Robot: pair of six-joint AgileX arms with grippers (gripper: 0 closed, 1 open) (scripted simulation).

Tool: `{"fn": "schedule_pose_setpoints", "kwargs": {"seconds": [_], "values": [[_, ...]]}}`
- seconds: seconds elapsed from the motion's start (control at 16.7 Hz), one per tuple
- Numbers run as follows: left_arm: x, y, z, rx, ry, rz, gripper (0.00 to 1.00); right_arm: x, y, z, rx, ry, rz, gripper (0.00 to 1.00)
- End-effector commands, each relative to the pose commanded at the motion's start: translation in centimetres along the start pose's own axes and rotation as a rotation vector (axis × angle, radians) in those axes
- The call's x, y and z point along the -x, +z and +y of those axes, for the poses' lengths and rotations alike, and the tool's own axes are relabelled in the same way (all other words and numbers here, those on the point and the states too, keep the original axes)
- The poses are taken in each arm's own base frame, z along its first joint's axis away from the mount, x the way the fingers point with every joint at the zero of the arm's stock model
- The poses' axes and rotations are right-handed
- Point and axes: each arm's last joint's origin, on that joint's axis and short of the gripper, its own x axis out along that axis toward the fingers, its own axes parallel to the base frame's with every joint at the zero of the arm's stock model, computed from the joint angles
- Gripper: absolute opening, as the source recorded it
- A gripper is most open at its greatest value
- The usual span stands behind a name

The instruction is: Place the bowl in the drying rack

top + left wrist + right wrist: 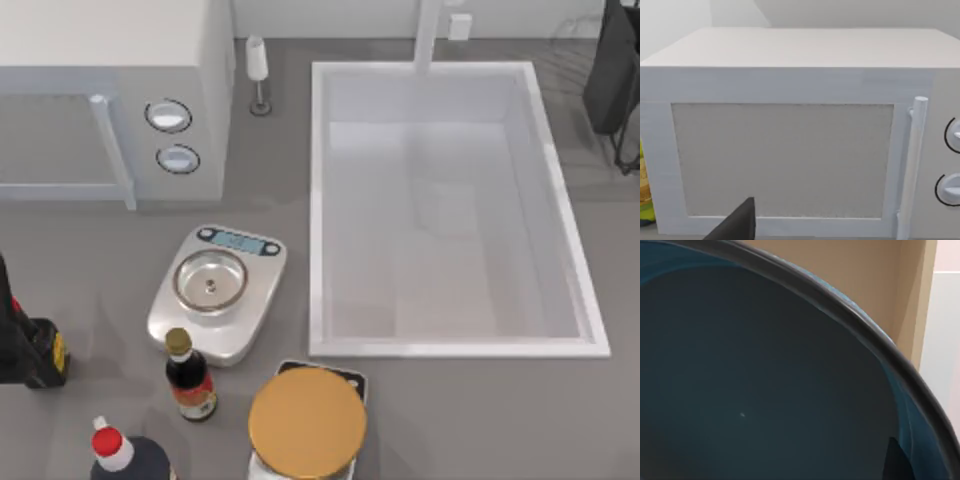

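Observation:
The bowl (pixel 755 390) sits very close in the right wrist view, with a glossy teal-blue inside and a dark rim (pixel 860 335) curving across. A dark fingertip (pixel 896 460) of my right gripper lies against the bowl's inside near the rim, so the gripper is shut on the bowl. In the top view my right arm (pixel 618 70) hangs at the far right back corner, over the thin wires of the drying rack (pixel 575 50). My left arm (pixel 30 345) is parked at the left edge, facing the microwave.
A white microwave (pixel 110 90) fills the back left, with its door (pixel 785 160) close ahead of the left gripper. A white sink (pixel 560 250) takes the middle right. A silver scale (pixel 215 290), two bottles (pixel 190 380) and a gold disc (pixel 306 420) crowd the front.

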Motion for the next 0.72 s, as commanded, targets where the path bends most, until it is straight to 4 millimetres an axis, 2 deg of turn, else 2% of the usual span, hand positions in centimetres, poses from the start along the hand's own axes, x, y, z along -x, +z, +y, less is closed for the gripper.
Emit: {"fn": "schedule_pose_setpoints", "kwargs": {"seconds": [0.24, 0.36, 0.54, 0.72], "values": [[0.0, 0.0, 0.0, 0.0, 0.0, 0.0, 1.0, -0.5, -0.1, -0.1, -0.002, 0.003, 0.001, 0.0], [0.0, 0.0, 0.0, 0.0, 0.0, 0.0, 1.0, -2.1, -0.7, -0.8, -0.003, 0.004, 0.002, 0.0], [0.0, 0.0, 0.0, 0.0, 0.0, 0.0, 1.0, -6.4, -3.1, -2.4, -0.005, 0.003, 0.006, 0.0], [0.0, 0.0, 0.0, 0.0, 0.0, 0.0, 1.0, -11.7, -7.3, -3.3, -0.003, 0.002, 0.007, 0.0]]}}
